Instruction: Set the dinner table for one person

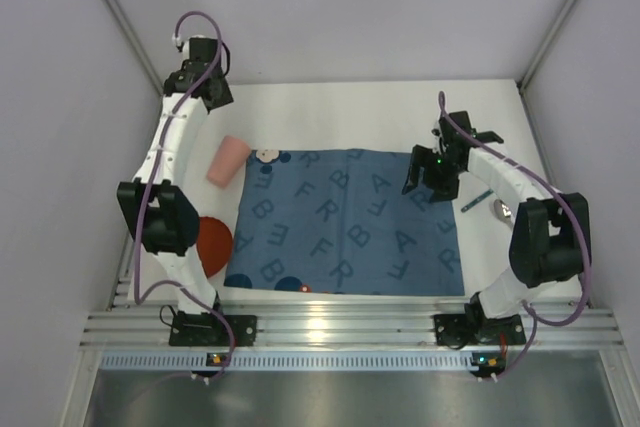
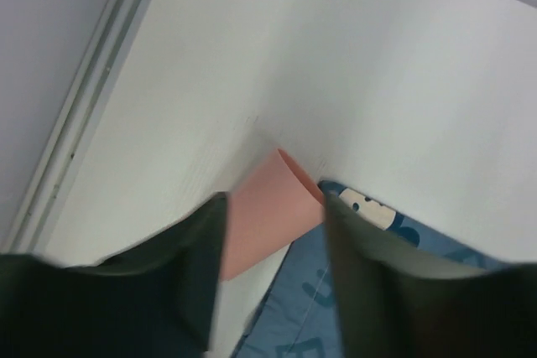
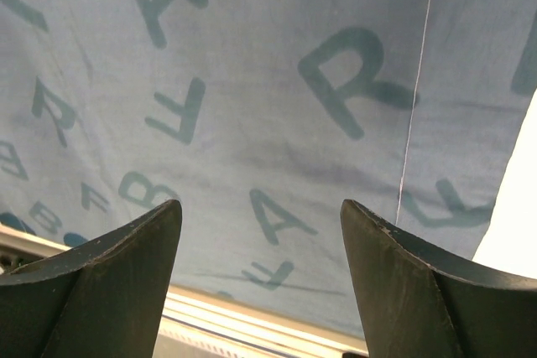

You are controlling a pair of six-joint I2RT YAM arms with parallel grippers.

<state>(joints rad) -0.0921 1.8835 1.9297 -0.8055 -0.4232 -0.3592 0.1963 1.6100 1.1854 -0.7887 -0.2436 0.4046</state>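
The white dinner table (image 1: 330, 95) carries a blue cloth mat (image 1: 345, 222) printed with letters. A pink cup (image 1: 228, 160) lies on its side just off the mat's far left corner. My left gripper (image 1: 213, 95) hangs above the table's far left, apart from the cup. In the left wrist view its jaws (image 2: 275, 207) stand apart with nothing between them, and the cup (image 2: 268, 224) shows on the table below. My right gripper (image 1: 426, 185) hovers open over the mat's right part (image 3: 252, 81), holding nothing (image 3: 260, 207).
A red plate (image 1: 214, 240) sits left of the mat, partly hidden by my left arm. A spoon (image 1: 503, 209) and a thin blue-handled utensil (image 1: 476, 200) lie on the table right of the mat. The ribbed aluminium rail (image 1: 330, 327) runs along the near edge.
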